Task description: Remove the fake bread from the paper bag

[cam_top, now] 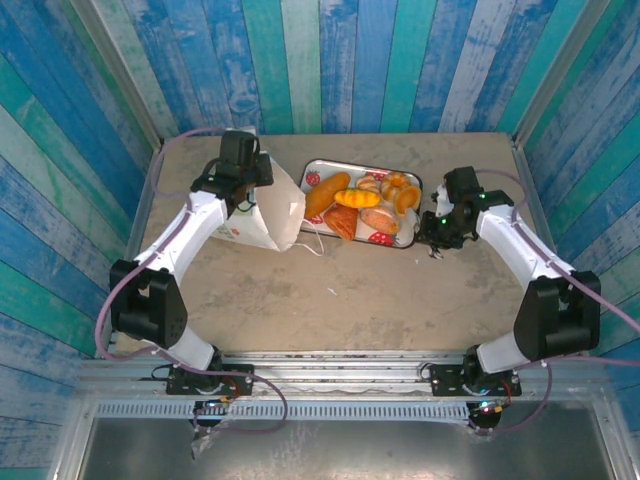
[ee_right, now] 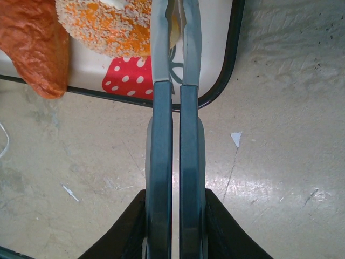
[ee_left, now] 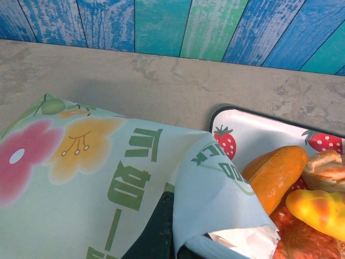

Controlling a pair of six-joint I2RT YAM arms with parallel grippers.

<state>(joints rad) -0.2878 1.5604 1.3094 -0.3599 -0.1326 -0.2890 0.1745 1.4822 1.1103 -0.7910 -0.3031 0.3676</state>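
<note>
On the tan table [cam_top: 330, 300], the right gripper [ee_right: 176, 21] hangs closed on a piece of bread over the near rim of the strawberry-print tray [ee_right: 213, 32]. The rest of the fake bread [cam_top: 365, 205], glossy golden and orange, lies heaped on that tray. Touching its left edge, the paper bag [cam_top: 275, 215] lies tipped, flower-printed, its paper pinched by the closed left gripper [cam_top: 240, 182].

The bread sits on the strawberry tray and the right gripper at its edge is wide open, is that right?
Not quite. The right gripper is nearly shut, fingers closed on a piece of bread, as the right wrist view shows. The rest of the bread does sit on the strawberry tray.
</note>
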